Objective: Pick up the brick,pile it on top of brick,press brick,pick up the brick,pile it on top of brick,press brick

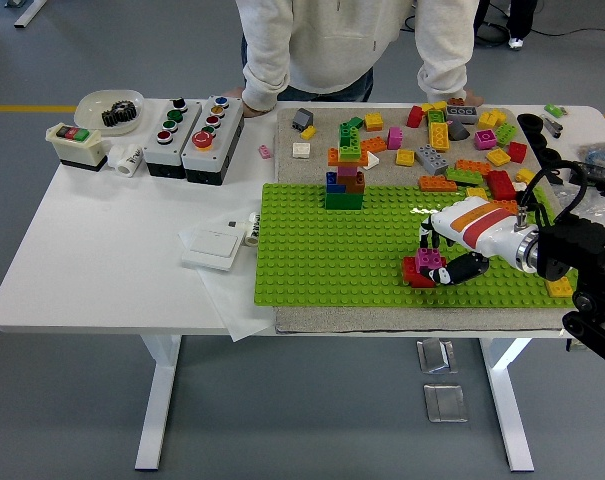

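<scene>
My right hand (444, 252) reaches in from the right over the green baseplate (312, 250). Its fingers are curled around a magenta brick (430, 259) that sits on top of a red brick (416, 273) on the plate. A tall stack of bricks (346, 174), green and pink on top, blue and dark green below, stands at the plate's far edge. Many loose bricks (452, 140) lie on the grey mat behind the plate. My left hand is out of view.
A person stands at the far side with both hands resting on the table's edge (258, 98). Button boxes (194, 137), a switch box (76, 145), a white bowl (110, 106) and a white wall switch (214, 242) are at the left.
</scene>
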`<control>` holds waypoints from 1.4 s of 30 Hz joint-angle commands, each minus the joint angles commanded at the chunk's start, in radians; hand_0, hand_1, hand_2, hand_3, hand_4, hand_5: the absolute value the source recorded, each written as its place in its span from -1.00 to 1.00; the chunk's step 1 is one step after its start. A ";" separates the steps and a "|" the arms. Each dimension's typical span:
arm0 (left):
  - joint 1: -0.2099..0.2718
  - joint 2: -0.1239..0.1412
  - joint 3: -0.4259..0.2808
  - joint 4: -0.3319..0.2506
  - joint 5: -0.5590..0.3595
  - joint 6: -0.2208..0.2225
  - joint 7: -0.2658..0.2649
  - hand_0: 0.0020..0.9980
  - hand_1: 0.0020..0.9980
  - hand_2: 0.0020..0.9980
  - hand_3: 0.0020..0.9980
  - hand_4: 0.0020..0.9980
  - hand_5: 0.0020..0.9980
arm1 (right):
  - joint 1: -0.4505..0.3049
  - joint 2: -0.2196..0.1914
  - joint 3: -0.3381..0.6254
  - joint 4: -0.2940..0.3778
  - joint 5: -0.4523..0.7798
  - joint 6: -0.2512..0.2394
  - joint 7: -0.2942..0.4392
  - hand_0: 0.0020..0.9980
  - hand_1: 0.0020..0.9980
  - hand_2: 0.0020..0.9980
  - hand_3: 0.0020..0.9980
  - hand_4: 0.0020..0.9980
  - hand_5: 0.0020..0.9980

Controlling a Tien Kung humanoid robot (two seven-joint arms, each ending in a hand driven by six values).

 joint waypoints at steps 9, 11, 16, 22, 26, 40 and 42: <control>-0.001 0.000 0.004 0.000 -0.004 0.000 0.000 0.56 0.43 0.35 0.13 0.18 0.22 | 0.000 0.005 0.001 -0.017 -0.007 -0.002 0.005 -0.06 -0.08 0.06 0.01 0.49 -0.24; -0.001 0.000 0.004 0.000 -0.004 0.000 0.000 0.56 0.43 0.35 0.13 0.18 0.22 | 0.000 0.004 0.002 -0.018 -0.008 -0.001 0.005 -0.06 -0.08 0.06 0.01 0.49 -0.24; -0.001 0.000 0.006 0.000 -0.006 0.000 0.000 0.56 0.43 0.35 0.13 0.18 0.22 | 0.001 0.004 0.004 -0.017 -0.005 -0.001 0.009 -0.06 -0.07 0.06 0.02 0.50 -0.26; -0.002 0.001 0.007 0.000 -0.008 -0.001 0.000 0.56 0.43 0.36 0.13 0.18 0.22 | 0.001 0.004 0.004 -0.016 -0.003 -0.001 0.014 -0.06 -0.05 0.09 0.03 0.52 -0.27; -0.001 0.001 0.007 0.000 -0.008 -0.001 0.000 0.56 0.43 0.36 0.13 0.18 0.22 | 0.001 0.004 0.005 -0.017 -0.002 -0.001 0.015 -0.05 -0.04 0.10 0.04 0.53 -0.29; 0.003 0.000 0.011 0.000 -0.005 -0.002 0.001 0.56 0.43 0.36 0.13 0.18 0.22 | -0.003 0.007 0.004 -0.023 -0.002 -0.006 0.017 -0.05 0.01 0.17 0.07 0.55 -0.28; 0.003 0.000 0.010 0.000 -0.004 -0.002 0.001 0.56 0.43 0.36 0.13 0.18 0.21 | -0.004 0.008 0.004 -0.024 -0.002 -0.006 0.017 -0.05 0.02 0.20 0.09 0.57 -0.30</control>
